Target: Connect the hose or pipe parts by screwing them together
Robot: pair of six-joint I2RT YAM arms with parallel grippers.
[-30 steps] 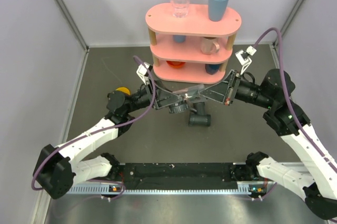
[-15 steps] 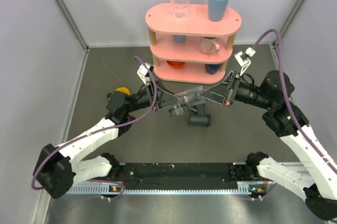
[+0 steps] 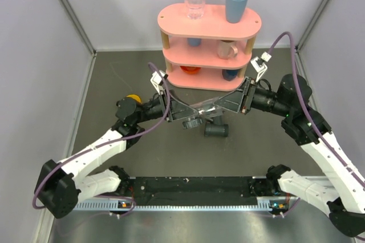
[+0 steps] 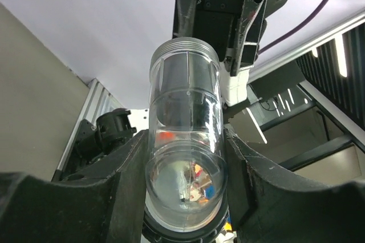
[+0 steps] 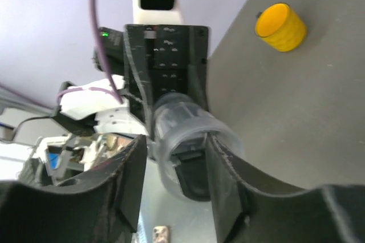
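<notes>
Translucent tube (image 4: 184, 100): raised above table (image 3: 114, 83), lying roughly level between the two grippers, in front of pink shelf (image 3: 209, 17). Threaded end pointing toward right arm's wrist. Left gripper (image 4: 183, 157): fingers pressed against both sides of tube, pinching it near the plain end. Right gripper (image 5: 174, 152): fingers flanking the tube's other end; pressing or slack, cannot tell. Dark grey T-fitting (image 3: 217, 128): standing on table just on the near side of the grippers, gripped by neither. Yellow cup (image 5: 280, 27): on table, well apart to the left.
</notes>
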